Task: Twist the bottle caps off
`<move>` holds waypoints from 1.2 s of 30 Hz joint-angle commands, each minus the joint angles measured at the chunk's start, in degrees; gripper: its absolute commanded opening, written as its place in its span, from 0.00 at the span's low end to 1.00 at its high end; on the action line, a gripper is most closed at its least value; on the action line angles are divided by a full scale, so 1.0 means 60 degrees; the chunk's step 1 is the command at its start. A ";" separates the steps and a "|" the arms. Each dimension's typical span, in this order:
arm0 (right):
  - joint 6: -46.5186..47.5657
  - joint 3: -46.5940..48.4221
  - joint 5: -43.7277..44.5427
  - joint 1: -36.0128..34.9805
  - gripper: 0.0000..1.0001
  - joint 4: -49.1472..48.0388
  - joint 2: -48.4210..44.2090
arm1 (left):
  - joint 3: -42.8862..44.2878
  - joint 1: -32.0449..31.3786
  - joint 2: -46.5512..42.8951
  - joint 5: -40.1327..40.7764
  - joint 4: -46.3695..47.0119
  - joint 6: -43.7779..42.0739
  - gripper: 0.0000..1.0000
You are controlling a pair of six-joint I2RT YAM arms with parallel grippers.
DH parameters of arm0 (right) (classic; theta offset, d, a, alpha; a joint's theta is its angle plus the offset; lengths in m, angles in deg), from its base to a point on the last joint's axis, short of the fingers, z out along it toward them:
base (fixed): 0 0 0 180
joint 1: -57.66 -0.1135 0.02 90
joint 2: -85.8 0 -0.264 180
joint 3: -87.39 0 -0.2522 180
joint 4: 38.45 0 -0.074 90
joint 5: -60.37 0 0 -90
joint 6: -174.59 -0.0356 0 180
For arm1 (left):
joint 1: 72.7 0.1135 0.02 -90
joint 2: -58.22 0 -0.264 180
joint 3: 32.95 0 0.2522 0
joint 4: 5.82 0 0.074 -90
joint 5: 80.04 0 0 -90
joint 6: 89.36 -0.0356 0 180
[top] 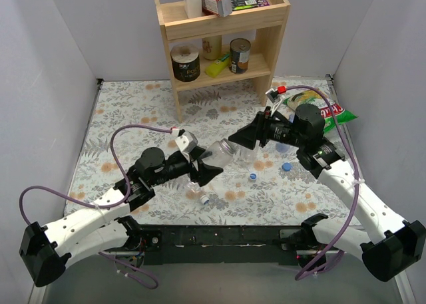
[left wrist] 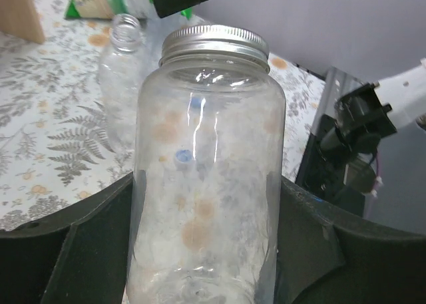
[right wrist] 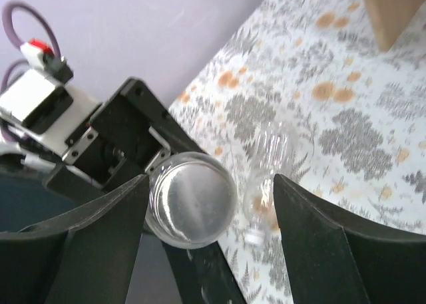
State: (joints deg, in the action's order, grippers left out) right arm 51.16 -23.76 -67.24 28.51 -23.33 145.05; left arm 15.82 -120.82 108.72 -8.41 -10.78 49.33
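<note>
My left gripper is shut on the wide-mouthed clear bottle and holds it tilted above the table. The silver cap sits on that bottle's mouth. My right gripper is open and faces that cap end-on. The cap lies between its jaws, close to the left finger, and I see no contact. An uncapped clear bottle is on the table behind. Another clear bottle lies on the table with a cap on it. Loose blue caps lie on the cloth.
A wooden shelf stands at the back with tin cans and a yellow bottle. A green packet lies at the back right, behind the right arm. Grey walls close in the left and right sides.
</note>
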 commanded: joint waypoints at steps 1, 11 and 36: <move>-0.0727 0.0047 0.2266 -0.0575 0.82 -0.2058 -0.0221 | -0.0398 -0.0022 -0.0784 0.1623 0.0877 0.0206 0.06; -0.1327 0.0076 0.3499 -0.1997 0.81 -0.2878 0.0526 | -0.0502 -0.0037 -0.1195 0.2270 0.0863 0.0133 0.06; -0.0787 0.0164 0.3807 -0.2569 0.01 -0.2777 0.0937 | -0.0312 -0.0037 -0.0918 0.2389 0.0599 0.0250 0.55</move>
State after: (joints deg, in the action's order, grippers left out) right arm 43.31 -23.93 -45.58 13.84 -38.08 150.69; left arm 12.34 -120.82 101.59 6.19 -6.61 50.66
